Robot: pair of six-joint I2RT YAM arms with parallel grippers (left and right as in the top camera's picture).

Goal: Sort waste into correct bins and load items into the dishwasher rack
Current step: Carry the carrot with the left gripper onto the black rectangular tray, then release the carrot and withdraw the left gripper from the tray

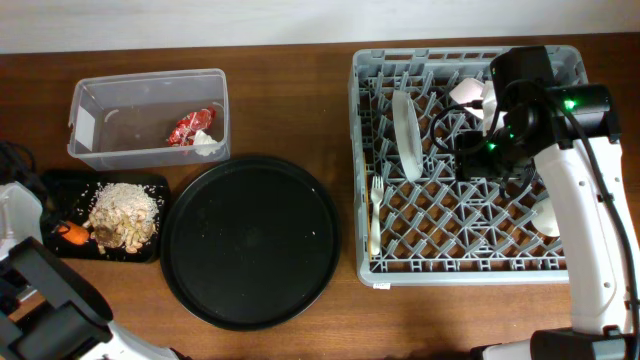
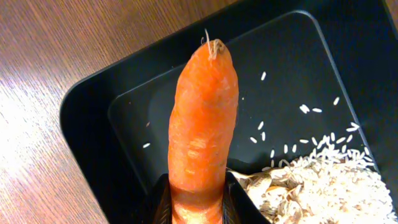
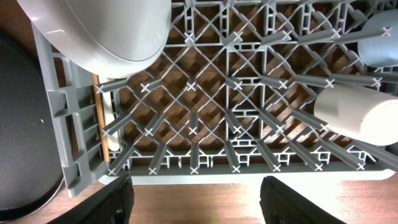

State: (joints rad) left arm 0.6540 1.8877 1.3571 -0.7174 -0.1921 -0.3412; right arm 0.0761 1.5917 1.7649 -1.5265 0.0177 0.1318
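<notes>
My left gripper (image 2: 196, 200) is shut on the orange carrot (image 2: 202, 118) and holds it over the shallow black tray (image 2: 93, 106), next to the beige food scraps (image 2: 323, 186). In the overhead view the carrot (image 1: 72, 234) lies at the tray's (image 1: 60, 182) left end beside the scraps (image 1: 125, 215). The clear tub (image 1: 95, 100) holds the red wrapper (image 1: 188, 127) and white tissue (image 1: 207, 143). My right gripper (image 3: 196, 199) is open and empty above the grey rack (image 1: 365, 90), near its middle. The rack holds a white plate (image 1: 405, 135), a fork (image 1: 376, 215), a white cup (image 3: 360, 115) and a light-blue cup (image 3: 380, 43).
A large round black tray (image 1: 250, 240) lies between the bins and the rack. A pale dish (image 1: 465, 92) at the rack's back is partly hidden by the right arm. The plate (image 3: 106, 31) stands in the rack's left side. Bare wood table shows in front of the rack (image 3: 193, 199).
</notes>
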